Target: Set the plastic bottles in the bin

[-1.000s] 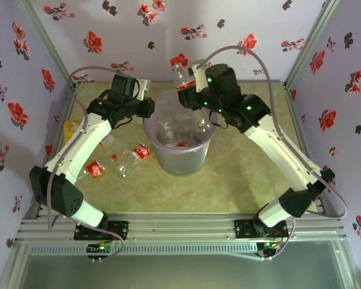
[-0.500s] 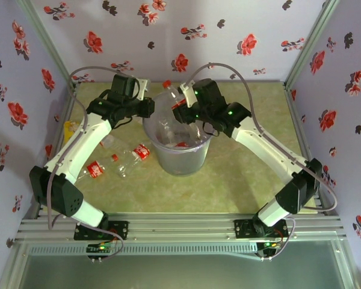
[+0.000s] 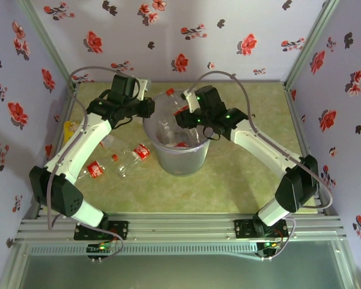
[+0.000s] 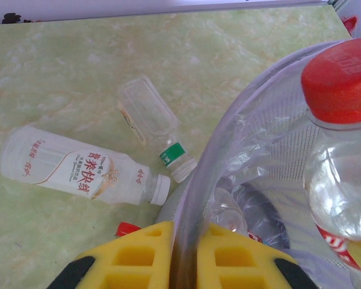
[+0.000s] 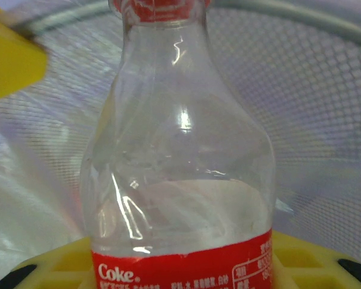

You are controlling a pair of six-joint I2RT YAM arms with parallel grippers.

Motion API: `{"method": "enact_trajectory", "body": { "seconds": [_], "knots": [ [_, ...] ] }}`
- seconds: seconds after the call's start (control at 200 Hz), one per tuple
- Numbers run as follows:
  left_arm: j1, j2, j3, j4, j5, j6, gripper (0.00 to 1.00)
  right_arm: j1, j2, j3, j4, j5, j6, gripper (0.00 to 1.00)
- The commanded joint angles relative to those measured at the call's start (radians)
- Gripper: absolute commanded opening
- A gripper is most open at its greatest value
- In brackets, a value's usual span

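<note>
The left gripper [image 4: 185,241] pinches the bin's [image 3: 179,158] rim between its yellow fingers, most likely to steady the bucket. The right gripper [image 5: 180,265] holds a Coke bottle [image 5: 180,180] by its labelled lower body, cap up, over the bin's mouth, so letting go should drop it inside. On the table left of the bin lie a white-labelled bottle [image 4: 78,171] and a green-banded clear bottle [image 4: 150,120], apart from it. The Coke bottle's base is cut off in the right wrist view. The bin's contents blur behind its translucent wall, so their count is unclear.
</note>
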Motion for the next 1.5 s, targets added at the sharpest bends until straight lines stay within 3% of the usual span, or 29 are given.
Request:
{"method": "enact_trajectory", "body": {
  "seconds": [0.0,0.125,0.53,0.79,1.035,1.495],
  "knots": [
    [-0.009,-0.024,-0.021,0.025,0.003,0.016,0.0,-0.015,-0.003,-0.022,0.052,-0.011,0.031,0.33],
    [-0.009,-0.023,-0.021,0.025,0.003,0.016,0.0,-0.02,0.013,-0.011,0.039,-0.005,0.042,0.55],
    [-0.008,-0.023,-0.021,0.025,0.003,0.017,0.0,-0.016,0.015,0.102,-0.052,-0.014,0.041,0.75],
    [-0.008,-0.021,-0.021,0.025,0.002,0.016,0.0,-0.007,0.003,0.151,-0.099,0.006,0.052,0.73],
    [-0.008,-0.02,-0.023,0.026,0.002,0.016,0.0,0.044,0.085,0.219,-0.197,0.095,0.036,0.53],
    [-0.009,-0.022,-0.023,0.026,0.002,0.016,0.0,0.079,0.243,0.173,-0.17,0.088,0.089,0.46]
  ]
}}
